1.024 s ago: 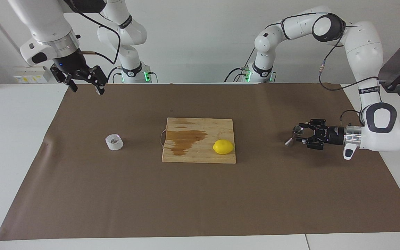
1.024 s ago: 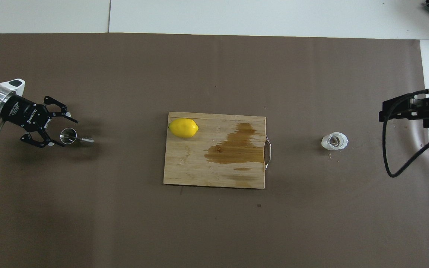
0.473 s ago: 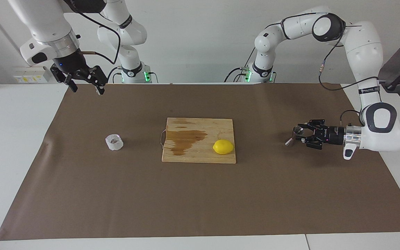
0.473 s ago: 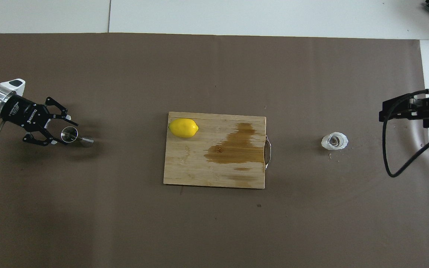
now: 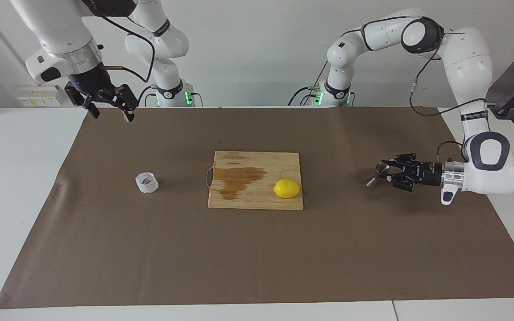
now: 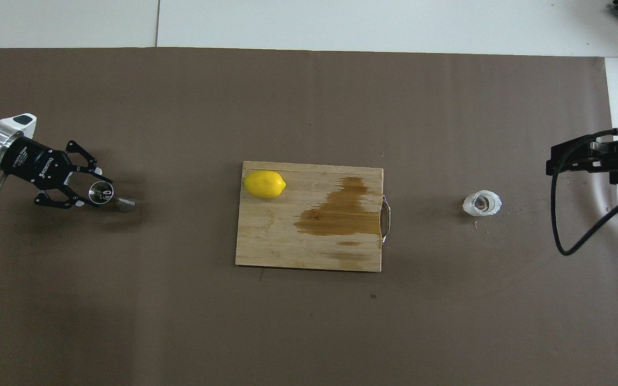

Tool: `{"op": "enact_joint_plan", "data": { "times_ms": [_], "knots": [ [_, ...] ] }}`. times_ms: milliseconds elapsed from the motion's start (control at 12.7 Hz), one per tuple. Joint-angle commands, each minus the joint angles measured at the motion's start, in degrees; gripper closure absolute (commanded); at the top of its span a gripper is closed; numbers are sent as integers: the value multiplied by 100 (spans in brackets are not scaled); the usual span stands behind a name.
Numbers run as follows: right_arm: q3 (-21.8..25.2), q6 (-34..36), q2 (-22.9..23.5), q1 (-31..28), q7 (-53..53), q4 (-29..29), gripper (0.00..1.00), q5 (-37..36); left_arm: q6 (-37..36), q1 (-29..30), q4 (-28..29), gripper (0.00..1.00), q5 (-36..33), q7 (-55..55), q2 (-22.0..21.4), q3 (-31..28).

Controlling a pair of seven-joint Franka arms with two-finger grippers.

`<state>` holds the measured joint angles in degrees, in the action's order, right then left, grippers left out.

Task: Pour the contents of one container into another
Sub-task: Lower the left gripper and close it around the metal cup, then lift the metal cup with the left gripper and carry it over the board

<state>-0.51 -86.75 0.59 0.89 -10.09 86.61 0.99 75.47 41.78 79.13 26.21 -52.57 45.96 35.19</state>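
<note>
Your left gripper (image 5: 385, 173) low by the surface (image 5: 257, 249), clenched on the steel jigger (image 5: 376, 174) between its fingertips, your right gripper (image 5: 107, 108) released, raised, whitish cup (image 5: 147, 183) well apart below it

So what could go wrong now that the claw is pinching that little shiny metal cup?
1. The left claw is shut on the steel jigger, which is narrow and shiny, so it might slip or tip when lifted.
2. The frosty cup sits at the right arm's end of the table, with the board and lemon between; carrying things across could bump them.
3. The right claw is open, high above the table.
</note>
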Motion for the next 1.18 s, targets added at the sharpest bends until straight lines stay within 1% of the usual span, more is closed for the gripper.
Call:
{"op": "enact_joint_plan", "data": {
  "times_ms": [0, 79, 158, 236, 552, 630, 709, 867, 1024, 1103],
  "knots": [
    [-2, -35, -77, -45, 95, 101, 0, 15, -76, 111, 15, 75, -90, -87, 44, 146],
    [-2, -35, -77, -45, 95, 101, 0, 15, -76, 111, 15, 83, -81, -87, 44, 155],
    [-2, -35, -77, -45, 95, 101, 0, 15, -76, 111, 15, 95, -72, -78, 44, 155],
    [-2, -35, -77, -45, 95, 101, 0, 15, -76, 111, 15, 100, -37, -87, 44, 181],
    [-2, -35, -77, -45, 95, 101, 0, 15, -94, 41, 24, 100, 366, -139, -8, 312],
    [-2, -35, -77, -45, 95, 101, 0, 15, -94, 14, 111, 100, 515, -183, -104, 365],
    [-2, -35, -77, -45, 95, 101, 0, 15, -85, -12, 260, 100, 812, -297, -297, 366],
    [-2, -35, -86, -45, 95, 101, 0, 15, 55, -301, 541, 100, 1253, -473, -701, 357],
    [-2, -35, -86, -45, 95, 101, 0, 7, 353, -556, 954, 100, 1815, -578, -1166, 339],
    [-2, -35, -86, -45, 95, 101, 0, 15, 493, -688, 1121, 100, 2026, -614, -1334, 322]
  ]
}}
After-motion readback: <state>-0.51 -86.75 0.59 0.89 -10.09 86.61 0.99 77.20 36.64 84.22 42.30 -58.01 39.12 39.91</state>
